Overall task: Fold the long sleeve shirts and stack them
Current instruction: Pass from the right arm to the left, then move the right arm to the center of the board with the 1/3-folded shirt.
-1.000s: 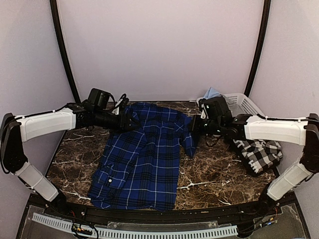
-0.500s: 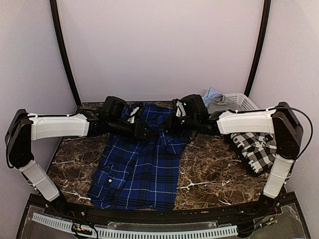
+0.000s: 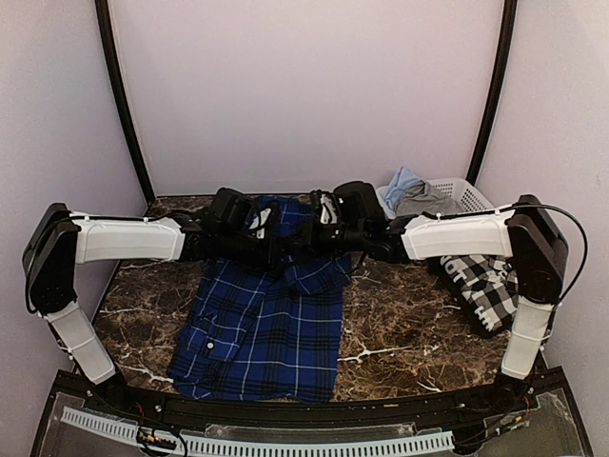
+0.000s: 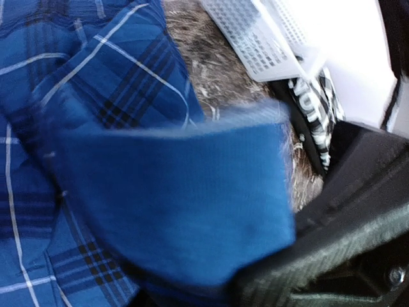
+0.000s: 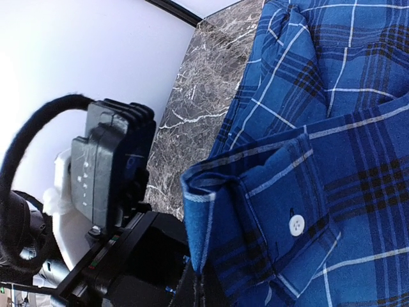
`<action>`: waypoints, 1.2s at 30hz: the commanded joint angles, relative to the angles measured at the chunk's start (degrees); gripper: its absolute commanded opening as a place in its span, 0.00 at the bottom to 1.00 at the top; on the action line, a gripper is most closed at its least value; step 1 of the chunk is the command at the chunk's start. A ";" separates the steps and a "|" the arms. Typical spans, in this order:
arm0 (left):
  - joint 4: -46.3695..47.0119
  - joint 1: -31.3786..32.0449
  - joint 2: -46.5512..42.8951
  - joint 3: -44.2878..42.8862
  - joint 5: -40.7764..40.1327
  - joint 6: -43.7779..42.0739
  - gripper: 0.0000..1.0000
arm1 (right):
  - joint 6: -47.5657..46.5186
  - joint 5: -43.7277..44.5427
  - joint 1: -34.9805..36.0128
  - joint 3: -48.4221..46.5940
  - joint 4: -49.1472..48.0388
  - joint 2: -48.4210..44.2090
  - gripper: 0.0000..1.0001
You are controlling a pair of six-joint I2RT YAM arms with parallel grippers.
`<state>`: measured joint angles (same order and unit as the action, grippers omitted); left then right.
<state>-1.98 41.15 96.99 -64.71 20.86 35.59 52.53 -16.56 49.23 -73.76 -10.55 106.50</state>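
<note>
Within the last second both arms swung inward. The right tool (image 3: 312,238), clenched on the cuff (image 5: 281,204) of the blue plaid shirt (image 3: 266,333), carried that sleeve across the body, which lay flat on the bench (image 3: 400,333). The left tool (image 3: 284,246) met it there; its grip could not be determined. The sleeve fold was judged nearly complete.

Shirt (image 3: 266,324) centre; second shirt (image 3: 490,286) right; basket (image 3: 471,200) behind it.

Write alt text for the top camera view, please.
The left arm and right arm meet over the top of a blue plaid shirt lying on a marble table. A black-and-white checked shirt and a white basket sit at right.
</note>
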 commanded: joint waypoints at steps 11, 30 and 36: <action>-5.95 -4.09 -1.56 -5.69 -11.34 -0.39 0.00 | -7.37 9.86 -2.92 5.57 7.35 -8.81 0.44; -10.22 -11.68 -2.63 -17.54 -8.65 -6.36 0.00 | -11.50 11.20 -2.17 16.91 10.34 -5.84 0.52; -10.23 -11.71 -0.72 -20.20 -6.85 -6.43 0.00 | -9.25 11.06 -0.10 20.54 10.00 -4.17 0.51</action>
<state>-11.49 29.76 97.27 -82.08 12.53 30.37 42.11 -4.89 47.97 -55.92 0.49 101.65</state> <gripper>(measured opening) 0.012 0.515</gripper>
